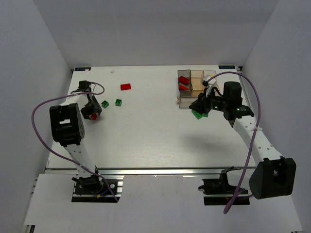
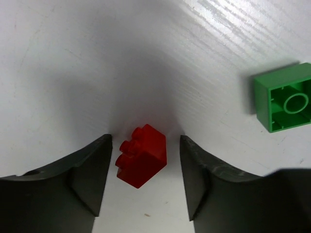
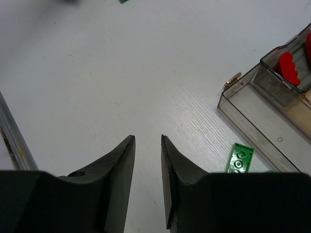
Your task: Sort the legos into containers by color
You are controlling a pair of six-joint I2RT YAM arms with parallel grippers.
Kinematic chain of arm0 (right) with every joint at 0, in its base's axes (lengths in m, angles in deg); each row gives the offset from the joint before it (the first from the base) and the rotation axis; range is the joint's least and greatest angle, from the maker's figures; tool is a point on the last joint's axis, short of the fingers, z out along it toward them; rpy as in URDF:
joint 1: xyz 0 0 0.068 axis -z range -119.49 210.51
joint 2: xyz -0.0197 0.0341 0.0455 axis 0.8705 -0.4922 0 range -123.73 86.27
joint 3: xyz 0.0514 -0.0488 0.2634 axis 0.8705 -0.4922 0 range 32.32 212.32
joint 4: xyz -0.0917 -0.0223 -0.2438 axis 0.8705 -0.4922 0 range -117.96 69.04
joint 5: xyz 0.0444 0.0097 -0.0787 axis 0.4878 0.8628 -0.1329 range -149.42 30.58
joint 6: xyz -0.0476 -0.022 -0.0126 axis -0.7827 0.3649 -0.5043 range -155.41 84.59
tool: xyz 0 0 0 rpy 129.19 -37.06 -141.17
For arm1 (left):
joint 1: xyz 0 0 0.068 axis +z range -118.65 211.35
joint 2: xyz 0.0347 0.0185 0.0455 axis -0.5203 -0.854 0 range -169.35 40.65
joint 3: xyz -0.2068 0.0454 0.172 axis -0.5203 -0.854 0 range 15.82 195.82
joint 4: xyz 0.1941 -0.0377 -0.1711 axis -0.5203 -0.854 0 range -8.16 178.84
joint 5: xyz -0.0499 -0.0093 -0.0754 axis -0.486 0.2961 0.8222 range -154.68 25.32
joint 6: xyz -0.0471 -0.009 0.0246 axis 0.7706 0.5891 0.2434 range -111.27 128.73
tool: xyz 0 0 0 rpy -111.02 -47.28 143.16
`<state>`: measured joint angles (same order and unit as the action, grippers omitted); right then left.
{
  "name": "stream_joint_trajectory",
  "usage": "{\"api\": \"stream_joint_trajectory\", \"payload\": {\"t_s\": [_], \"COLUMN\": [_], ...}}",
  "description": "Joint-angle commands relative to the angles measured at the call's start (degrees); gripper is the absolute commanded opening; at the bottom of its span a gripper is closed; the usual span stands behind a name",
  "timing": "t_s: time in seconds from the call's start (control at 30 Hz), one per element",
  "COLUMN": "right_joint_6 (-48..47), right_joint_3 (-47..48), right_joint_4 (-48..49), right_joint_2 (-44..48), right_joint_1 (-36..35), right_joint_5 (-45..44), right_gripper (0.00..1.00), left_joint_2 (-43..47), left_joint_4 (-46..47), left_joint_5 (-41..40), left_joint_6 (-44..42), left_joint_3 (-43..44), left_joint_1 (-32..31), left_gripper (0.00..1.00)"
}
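L fingers (image 2: 97, 170) low over bench (image 2: 73, 58), far left of organizer (image 3: 252, 107); set well apart, one each side of small red brick (image 2: 142, 155); bench shows in the gap on both sides, so no contact, nothing held; brick sits tilted, studs toward the left finger.

Upturned green brick (image 2: 284, 103) lies on the organizer side of it, apart; second green brick (image 1: 118, 102) a bit nearer the organizer; flat red brick (image 1: 126, 87) also left of organizer, further back on bench.

R fingers (image 3: 121, 165) hang at organizer's front-left corner; only a narrow slit between them, bench visible through it, nothing gripped.

Green plate (image 3: 240, 158) flat on bench just in front of organizer's front tray, hollow underside up; green piece (image 1: 205, 115) close beside it.

Organizer's smoky left bin holds two red bricks (image 1: 183, 79); mid + right bins: contents can't tell.
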<state>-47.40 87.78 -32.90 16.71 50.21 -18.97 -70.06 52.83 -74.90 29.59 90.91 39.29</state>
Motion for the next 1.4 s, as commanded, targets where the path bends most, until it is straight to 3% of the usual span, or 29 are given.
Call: {"api": "stream_joint_trajectory", "payload": {"t_s": [0.0,0.37,0.53,0.67,0.77,1.0,1.13,1.17,1.37], "right_joint_6": [-0.05,0.3,0.47,0.39,0.39,0.21,0.74,1.7,6.53], "right_joint_3": [0.0,0.0,-0.09,-0.18,-0.18,0.0,-0.26,-0.53,-3.78], "right_joint_4": [1.57,1.49,1.49,1.48,1.49,1.66,2.54,3.5,9.91], "right_joint_2": [-0.23,-0.23,-0.05,-0.05,-0.22,-0.23,1.17,1.53,6.19], "right_joint_1": [0.81,1.78,2.13,2.48,2.66,3.36,4.85,5.12,9.68], "right_joint_5": [0.42,1.83,2.18,2.44,2.44,1.66,-0.8,-2.46,-11.43], "right_gripper": [0.34,0.34,0.34,0.34,0.34,0.34,0.34,0.34,0.26], "left_joint_2": [-0.2,4.36,6.65,10.07,14.29,21.51,17.31,15.81,-1.56], "left_joint_4": [-0.73,1.73,2.43,3.05,5.58,18.5,33.87,40.34,49.97], "left_joint_5": [1.95,8.01,12.04,17.59,29.17,52.82,61.62,61.9,58.22], "left_joint_6": [-0.91,0.41,0.49,-1.43,-2.32,3.03,13.82,15.42,20.44], "left_joint_3": [1.55,-5.39,-6.8,-7.68,-8.9,-9.26,-4.89,-3.47,16.17], "left_joint_1": [1.1,1.11,1.11,-0.29,-0.83,-6.61,-13.29,-14.87,-25.51], "left_gripper": [0.66,0.42,0.22,0.13,0.05,0.0,0.0,0.0,0.0]}}
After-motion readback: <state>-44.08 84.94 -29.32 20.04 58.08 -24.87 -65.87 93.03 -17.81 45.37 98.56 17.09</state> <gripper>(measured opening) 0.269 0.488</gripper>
